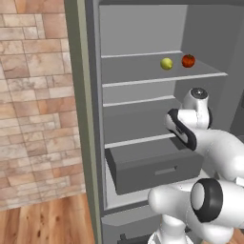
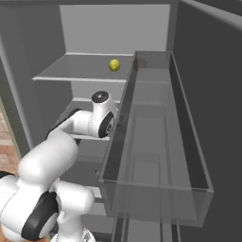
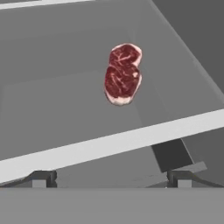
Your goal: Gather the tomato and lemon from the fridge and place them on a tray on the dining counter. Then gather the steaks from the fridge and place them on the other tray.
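Note:
The grey fridge (image 1: 143,28) stands open in front of me. On its upper shelf a yellow-green lemon (image 1: 166,63) lies just left of a red-orange tomato (image 1: 188,60); the lemon (image 2: 114,64) also shows from the right side. In the hand view, a red-pink steak lies on a lower grey shelf, beyond its pale front edge. My gripper (image 3: 111,179) is open, its fingertips (image 3: 43,178) wide apart and short of that shelf edge, nothing between them. My arm reaches into the fridge at mid height, below the lemon's shelf.
A grey drawer (image 1: 157,171) juts out below my arm. The open door's clear bin (image 2: 156,142) runs along my right side, close to the wrist. A brick wall (image 1: 33,95) and wooden floor lie left of the fridge.

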